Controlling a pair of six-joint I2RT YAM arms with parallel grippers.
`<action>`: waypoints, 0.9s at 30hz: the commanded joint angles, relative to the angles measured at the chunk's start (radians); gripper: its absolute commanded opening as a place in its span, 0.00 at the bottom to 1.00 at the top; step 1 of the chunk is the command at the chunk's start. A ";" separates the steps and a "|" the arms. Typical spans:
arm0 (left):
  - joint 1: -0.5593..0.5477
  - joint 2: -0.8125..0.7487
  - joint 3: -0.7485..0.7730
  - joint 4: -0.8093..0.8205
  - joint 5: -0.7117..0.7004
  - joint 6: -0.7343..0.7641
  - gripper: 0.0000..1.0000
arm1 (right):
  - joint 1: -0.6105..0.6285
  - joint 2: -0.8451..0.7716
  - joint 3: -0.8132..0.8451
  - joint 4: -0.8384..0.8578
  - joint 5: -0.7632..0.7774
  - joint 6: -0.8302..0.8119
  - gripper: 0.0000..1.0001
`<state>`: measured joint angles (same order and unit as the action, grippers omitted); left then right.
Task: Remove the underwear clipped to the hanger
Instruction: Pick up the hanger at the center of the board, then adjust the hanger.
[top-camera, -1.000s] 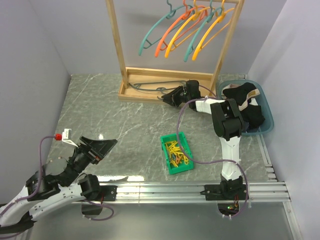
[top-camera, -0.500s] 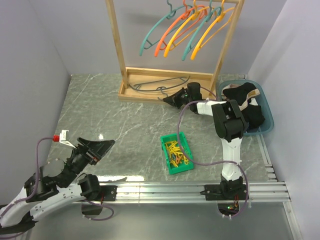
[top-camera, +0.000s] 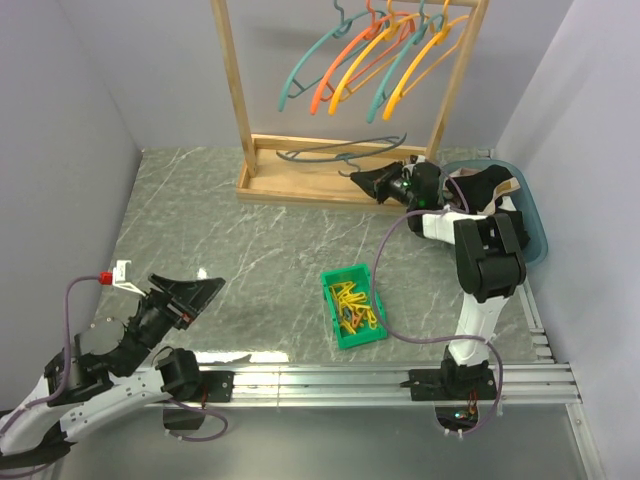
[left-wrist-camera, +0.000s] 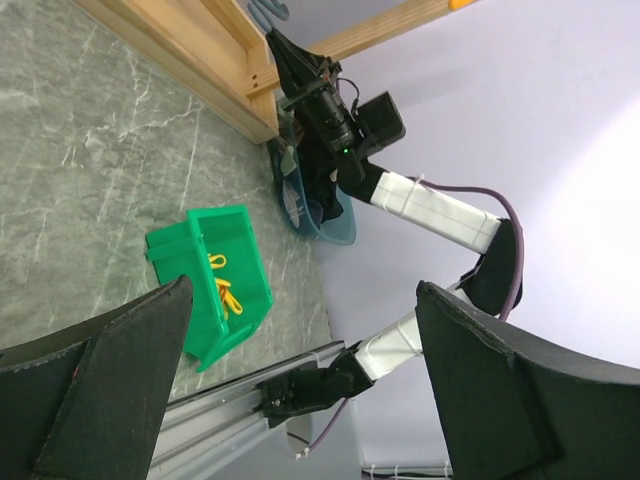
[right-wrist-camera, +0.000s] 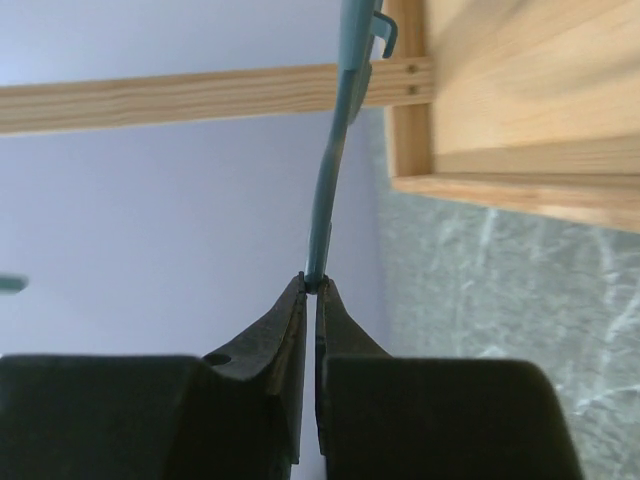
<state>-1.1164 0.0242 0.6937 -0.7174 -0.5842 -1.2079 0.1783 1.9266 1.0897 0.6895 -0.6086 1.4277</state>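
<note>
A thin teal hanger (top-camera: 340, 153) hangs just above the wooden rack's base, pinched at its hook by my right gripper (top-camera: 356, 177), which is shut on it. The right wrist view shows the jaws (right-wrist-camera: 312, 284) clamped on the hanger's hook. No cloth shows on this hanger. The underwear (top-camera: 490, 195), black pieces with a pale one, lies heaped in the blue basket (top-camera: 535, 245) behind the right arm. My left gripper (top-camera: 205, 290) stands open at the near left, nothing between its fingers (left-wrist-camera: 110, 390).
A wooden rack (top-camera: 230, 90) stands at the back with several coloured hangers (top-camera: 370, 60) on its rail. A green bin (top-camera: 345, 272) of yellow pegs (top-camera: 355, 308) sits mid-table. The left wrist view shows the bin (left-wrist-camera: 235, 235) and basket (left-wrist-camera: 335, 232).
My right gripper closed on the teal hanger and carried it right and up off the rack's base. The left arm drew back slightly toward the near left.
</note>
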 joint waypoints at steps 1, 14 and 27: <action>0.000 0.023 0.040 0.007 -0.019 0.013 1.00 | -0.007 -0.041 -0.053 0.274 -0.109 0.103 0.00; 0.000 0.394 0.159 0.041 0.154 0.348 0.99 | 0.013 -0.501 -0.499 0.130 -0.304 -0.195 0.00; -0.029 0.844 0.383 -0.023 0.196 0.787 1.00 | 0.012 -0.879 -0.510 -0.430 -0.308 -0.411 0.00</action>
<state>-1.1316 0.8600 1.0096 -0.7277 -0.3820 -0.5629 0.1902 1.0794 0.5648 0.3309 -0.8829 1.0523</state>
